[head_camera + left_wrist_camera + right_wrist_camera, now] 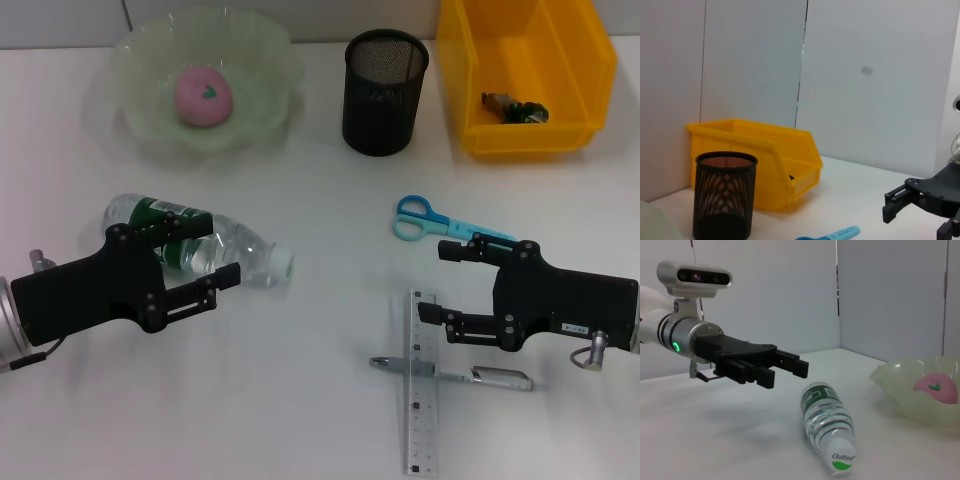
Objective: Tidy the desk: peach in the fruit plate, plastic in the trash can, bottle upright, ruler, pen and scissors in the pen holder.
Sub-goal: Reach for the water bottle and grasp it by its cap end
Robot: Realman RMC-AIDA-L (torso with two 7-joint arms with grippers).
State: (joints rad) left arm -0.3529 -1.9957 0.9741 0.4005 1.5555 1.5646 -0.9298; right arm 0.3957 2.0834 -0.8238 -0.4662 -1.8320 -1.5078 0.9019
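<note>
A clear bottle (255,255) with a green label lies on its side at the left; it also shows in the right wrist view (827,420). My left gripper (216,252) is open and hovers over it, apart from it. A pink peach (204,96) sits in the green fruit plate (265,60). Blue scissors (450,224), a clear ruler (422,420) and a silver pen (500,378) lie on the table at the right. My right gripper (436,282) is open and empty between the scissors and the ruler. The black mesh pen holder (385,100) stands at the back.
A yellow bin (470,90) at the back right holds a dark scrap of plastic (513,108). The left wrist view shows the bin (755,160), the pen holder (725,200), the scissors' handle (840,233) and my right gripper (897,202). The white table (320,200) carries everything.
</note>
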